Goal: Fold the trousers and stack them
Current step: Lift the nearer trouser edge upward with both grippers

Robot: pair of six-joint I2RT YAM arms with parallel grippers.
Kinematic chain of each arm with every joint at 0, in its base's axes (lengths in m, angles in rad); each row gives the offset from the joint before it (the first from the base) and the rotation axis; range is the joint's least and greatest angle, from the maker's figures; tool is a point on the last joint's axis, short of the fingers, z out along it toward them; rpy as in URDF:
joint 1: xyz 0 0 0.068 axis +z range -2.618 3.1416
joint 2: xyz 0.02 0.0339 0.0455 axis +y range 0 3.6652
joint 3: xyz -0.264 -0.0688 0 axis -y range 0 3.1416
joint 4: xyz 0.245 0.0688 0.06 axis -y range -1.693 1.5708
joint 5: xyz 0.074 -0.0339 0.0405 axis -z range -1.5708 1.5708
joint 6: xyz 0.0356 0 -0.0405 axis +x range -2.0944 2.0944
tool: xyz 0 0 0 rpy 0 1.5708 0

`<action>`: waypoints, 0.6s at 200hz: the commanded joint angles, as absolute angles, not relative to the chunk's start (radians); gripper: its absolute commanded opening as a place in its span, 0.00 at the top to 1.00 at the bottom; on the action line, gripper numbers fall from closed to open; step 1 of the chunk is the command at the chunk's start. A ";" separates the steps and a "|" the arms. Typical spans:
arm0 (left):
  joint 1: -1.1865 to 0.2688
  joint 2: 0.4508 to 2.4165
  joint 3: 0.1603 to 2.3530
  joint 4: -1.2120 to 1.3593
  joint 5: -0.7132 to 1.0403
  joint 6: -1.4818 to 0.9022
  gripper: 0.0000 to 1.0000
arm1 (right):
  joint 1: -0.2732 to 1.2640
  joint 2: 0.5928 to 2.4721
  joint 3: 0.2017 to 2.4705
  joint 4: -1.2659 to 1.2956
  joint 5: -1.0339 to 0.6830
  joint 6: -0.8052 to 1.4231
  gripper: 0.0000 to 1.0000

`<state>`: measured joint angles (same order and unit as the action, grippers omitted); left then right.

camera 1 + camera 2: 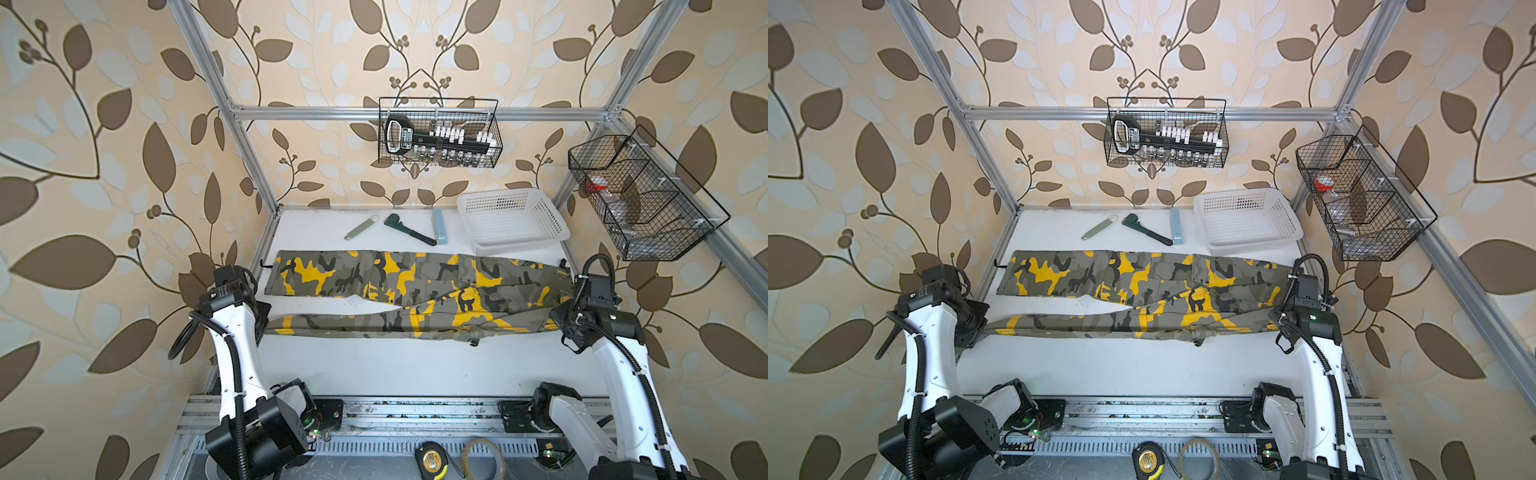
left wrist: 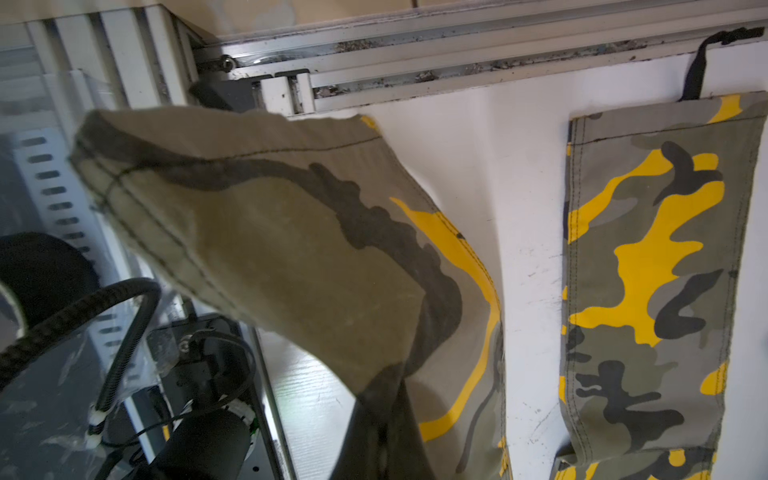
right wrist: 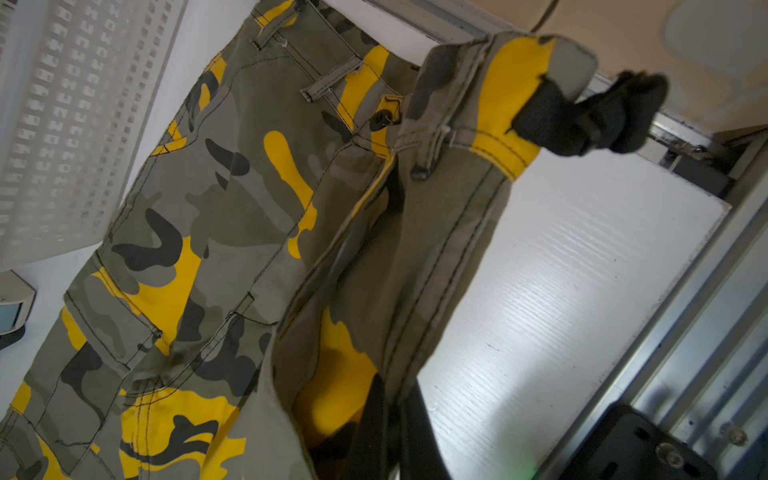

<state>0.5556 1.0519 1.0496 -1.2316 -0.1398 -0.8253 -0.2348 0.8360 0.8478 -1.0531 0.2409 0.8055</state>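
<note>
The only lettering I can find is on a white panel on the black tool holder (image 1: 436, 139) in the wire basket (image 1: 496, 124) on the back rail, and on the face of the yellow and black tape measure (image 1: 432, 459) by my bases. Both are too small to read. I see no label or print on the trousers (image 1: 415, 286).

The trousers are olive-grey camouflage cloth with black blotches and bright yellow patches, sewn with dark stitching. They lie across the white worktop (image 1: 374, 365) in both top views, with the cuffs on my left and the waist on my right. They span almost the full width of the worktop. The far leg lies flat, and a black cord loop (image 2: 698, 62) sticks out past its cuff. A white plastic basket (image 1: 513, 220) and a pipe wrench (image 1: 409, 229) sit beyond the far leg.

My left hand (image 2: 384, 399) is clamped on the cuff of the near leg. The cuff rises off the worktop and shows its plain, paler inner side. My right hand (image 3: 392, 399) is clamped on the near side edge, a little below the waistband, which hangs up with its belt loops, a dark button (image 3: 382, 118) and a black strap (image 3: 582, 116) at its tip. The near leg runs taut between my two hands.
</note>
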 commanded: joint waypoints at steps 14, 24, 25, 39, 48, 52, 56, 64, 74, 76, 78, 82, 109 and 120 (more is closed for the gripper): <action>0.559 1.019 1.151 -1.306 -0.321 -0.858 1.00 | -0.230 0.774 0.916 -1.191 0.388 0.757 0.99; 0.551 1.015 1.173 -1.311 -0.309 -0.865 1.00 | -0.230 0.760 0.931 -1.220 0.411 0.750 0.99; 0.549 1.014 1.175 -1.311 -0.308 -0.866 1.00 | -0.229 0.758 0.933 -1.223 0.415 0.749 0.99; 0.530 1.005 1.200 -1.321 -0.318 -0.870 1.00 | -0.224 0.739 0.966 -1.258 0.456 0.743 0.99; 0.516 1.001 1.217 -1.334 -0.344 -0.862 1.00 | -0.224 0.720 0.989 -1.274 0.473 0.736 0.99; 0.509 0.999 1.224 -1.342 -0.360 -0.861 1.00 | -0.225 0.712 0.999 -1.283 0.482 0.729 0.99; 0.502 0.997 1.232 -1.349 -0.373 -0.858 1.00 | -0.227 0.705 1.009 -1.290 0.490 0.720 0.99; 0.486 0.989 1.244 -1.356 -0.396 -0.855 1.00 | -0.227 0.693 1.023 -1.306 0.512 0.701 0.99; 0.469 0.985 1.254 -1.356 -0.407 -0.852 1.00 | -0.225 0.681 1.031 -1.322 0.542 0.682 0.99; 0.466 0.985 1.256 -1.355 -0.407 -0.851 1.00 | -0.224 0.680 1.032 -1.324 0.544 0.678 0.99; 0.464 0.986 1.258 -1.354 -0.405 -0.850 1.00 | -0.224 0.680 1.032 -1.326 0.549 0.675 0.99; 0.459 0.987 1.261 -1.348 -0.398 -0.845 1.00 | -0.224 0.675 1.031 -1.326 0.558 0.670 0.99; 0.428 1.009 1.253 -1.249 -0.316 -0.799 1.00 | -0.231 0.680 1.037 -1.286 0.609 0.661 0.99; 0.424 1.034 1.249 -1.191 -0.274 -0.762 1.00 | -0.235 0.697 1.049 -1.250 0.634 0.655 0.99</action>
